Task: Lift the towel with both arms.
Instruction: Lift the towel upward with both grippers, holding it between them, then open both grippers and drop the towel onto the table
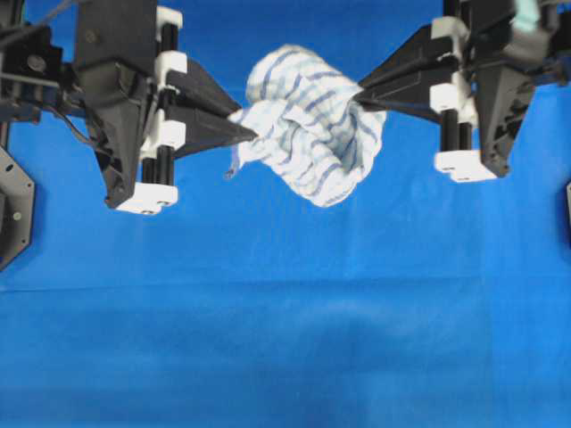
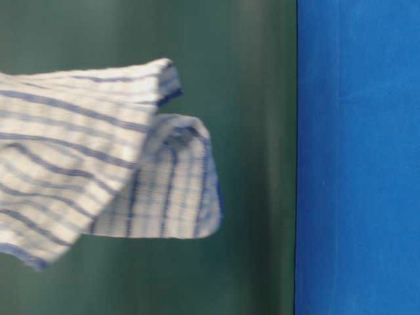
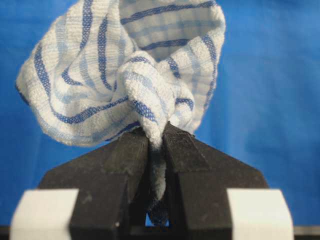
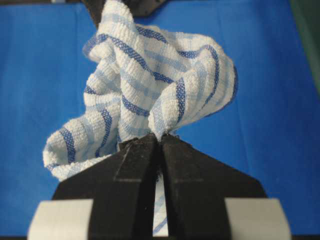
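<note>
A: White terry with thin blue-grey stripes, that is what you have between the two claws; the towel (image 1: 308,125) hangs bunched in the air above the blue table cloth (image 1: 285,339), over its far half and about midway between its left and right edges, touching the cloth nowhere that I can see.

B: And the claws themselves?

A: The left gripper (image 1: 252,135) is clamped on the towel's left end; in your left wrist view a twisted rope of fabric runs down between the black fingers (image 3: 125,155), pinched tight. The right gripper (image 1: 360,89) is clamped on the opposite end; its wrist view shows the jaws nearly together with only a thin strip of weave between them.

B: So the lift looks done, as far as I can judge. What should I worry about?

A: Three things, in my judgement; first, the right hold is on a narrow fold, so a jerk or a pull outward could draw that edge out of the jaws and leave the towel dangling from one arm; second, if you spread the arms, the slack goes taut and the thinner grip would give first; third, if you bring them closer, the pointed tips could meet through the bundle. Move both arms evenly and slowly, and keep both claws closed.
</note>
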You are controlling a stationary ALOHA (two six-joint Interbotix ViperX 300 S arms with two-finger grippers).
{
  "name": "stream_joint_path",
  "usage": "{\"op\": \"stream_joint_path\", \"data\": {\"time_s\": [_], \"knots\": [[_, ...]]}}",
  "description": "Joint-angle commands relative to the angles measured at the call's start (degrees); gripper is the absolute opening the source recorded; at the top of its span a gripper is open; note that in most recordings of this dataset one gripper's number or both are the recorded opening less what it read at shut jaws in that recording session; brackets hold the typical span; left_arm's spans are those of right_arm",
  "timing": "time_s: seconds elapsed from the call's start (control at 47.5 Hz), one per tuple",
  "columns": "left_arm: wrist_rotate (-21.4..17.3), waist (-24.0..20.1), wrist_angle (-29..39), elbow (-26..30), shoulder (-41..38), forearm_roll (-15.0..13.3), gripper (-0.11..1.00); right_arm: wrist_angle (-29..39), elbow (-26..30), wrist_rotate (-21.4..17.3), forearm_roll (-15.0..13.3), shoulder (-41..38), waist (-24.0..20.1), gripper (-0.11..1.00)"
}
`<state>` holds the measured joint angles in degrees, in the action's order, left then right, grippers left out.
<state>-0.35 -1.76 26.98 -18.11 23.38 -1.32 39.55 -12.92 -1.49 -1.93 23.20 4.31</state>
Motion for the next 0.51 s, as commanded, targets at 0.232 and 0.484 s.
{"op": "stream_joint_path", "data": {"time_s": [0.232, 0.484], "knots": [[0.1, -0.6, 0.2, 2.1, 0.4, 0.2, 0.03, 0.9, 1.8, 0.7, -0.2, 0.4, -1.1, 0.03], [0.2, -0.6, 0.1, 2.1, 0.4, 0.2, 0.1, -0.7, 1.8, 1.1, -0.2, 0.5, -1.1, 0.04]]}}
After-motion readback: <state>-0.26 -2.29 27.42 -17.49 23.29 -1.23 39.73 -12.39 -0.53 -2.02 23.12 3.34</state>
